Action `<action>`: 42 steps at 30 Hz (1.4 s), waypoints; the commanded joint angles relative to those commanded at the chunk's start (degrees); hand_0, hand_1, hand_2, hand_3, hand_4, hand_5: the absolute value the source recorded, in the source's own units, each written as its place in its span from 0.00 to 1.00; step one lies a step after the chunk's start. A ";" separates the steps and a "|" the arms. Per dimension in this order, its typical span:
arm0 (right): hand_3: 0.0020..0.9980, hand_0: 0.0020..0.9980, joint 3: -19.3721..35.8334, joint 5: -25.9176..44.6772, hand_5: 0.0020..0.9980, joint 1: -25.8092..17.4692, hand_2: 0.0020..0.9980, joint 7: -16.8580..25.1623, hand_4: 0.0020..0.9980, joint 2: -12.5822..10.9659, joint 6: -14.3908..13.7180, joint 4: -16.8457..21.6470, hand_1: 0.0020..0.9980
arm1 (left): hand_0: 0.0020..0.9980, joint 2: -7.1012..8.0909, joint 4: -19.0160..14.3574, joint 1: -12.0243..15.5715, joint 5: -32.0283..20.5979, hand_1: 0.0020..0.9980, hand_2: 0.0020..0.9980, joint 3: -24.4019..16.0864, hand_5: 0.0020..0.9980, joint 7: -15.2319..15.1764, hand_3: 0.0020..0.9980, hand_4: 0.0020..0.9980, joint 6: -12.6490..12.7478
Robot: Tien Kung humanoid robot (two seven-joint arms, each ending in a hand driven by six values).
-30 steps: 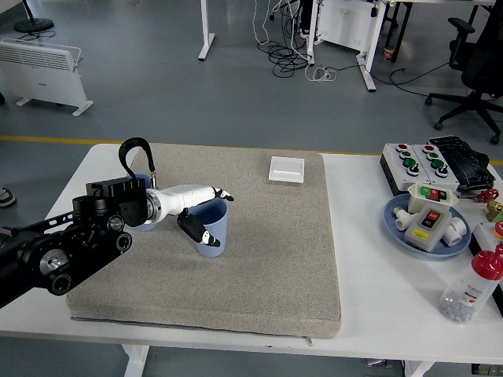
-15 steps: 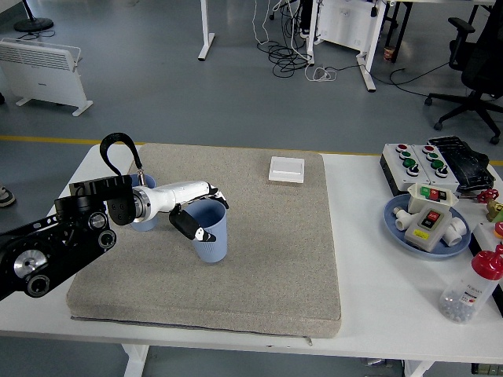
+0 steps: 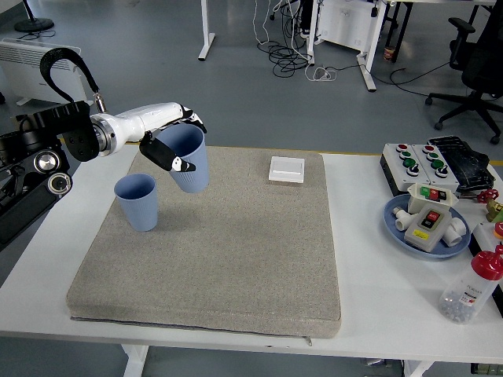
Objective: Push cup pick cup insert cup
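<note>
— Where is your left hand (image 3: 169, 140) right now?

— It comes in from the left and is up off the mat, its fingers wrapped around a blue cup (image 3: 187, 159). You can see one finger (image 3: 162, 155) lying across the cup's near side and the other finger at the rim on the far side.

— How does that cup sit in the hand?

— Held in the air, a little tilted, mouth up, above the far left part of the grey mat (image 3: 212, 251).

— And the other cup?

— The second blue cup (image 3: 137, 202) stands upright on the mat, just beside and below the lifted one, to its left. They look apart, not touching.

— Anything else on the table?

— A small white box (image 3: 286, 169) rests at the mat's far edge. Off to your right on the white table (image 3: 369, 259) are a blue plate (image 3: 395, 224) with switch parts, a button box (image 3: 414, 161) and a bottle with a red cap (image 3: 470, 287).
</note>
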 joint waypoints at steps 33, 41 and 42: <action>0.58 0.73 -0.53 0.70 0.47 0.47 0.65 0.11 0.12 -0.05 -0.04 0.00 0.65 | 0.41 -1.61 16.46 -0.97 0.64 0.49 0.47 3.74 0.00 -0.74 0.47 0.52 -0.38; 0.58 0.73 -0.76 0.86 0.47 0.53 0.65 0.11 0.12 -0.08 -0.02 0.00 0.65 | 0.31 -2.43 18.79 -0.49 -0.42 0.47 0.47 4.21 0.14 -1.61 0.49 0.77 -0.17; 0.58 0.73 -0.74 0.91 0.47 0.52 0.65 0.12 0.12 -0.06 -0.04 0.00 0.65 | 0.31 -2.53 19.00 -0.48 -0.80 0.47 0.47 4.37 0.14 -1.62 0.49 0.77 -0.15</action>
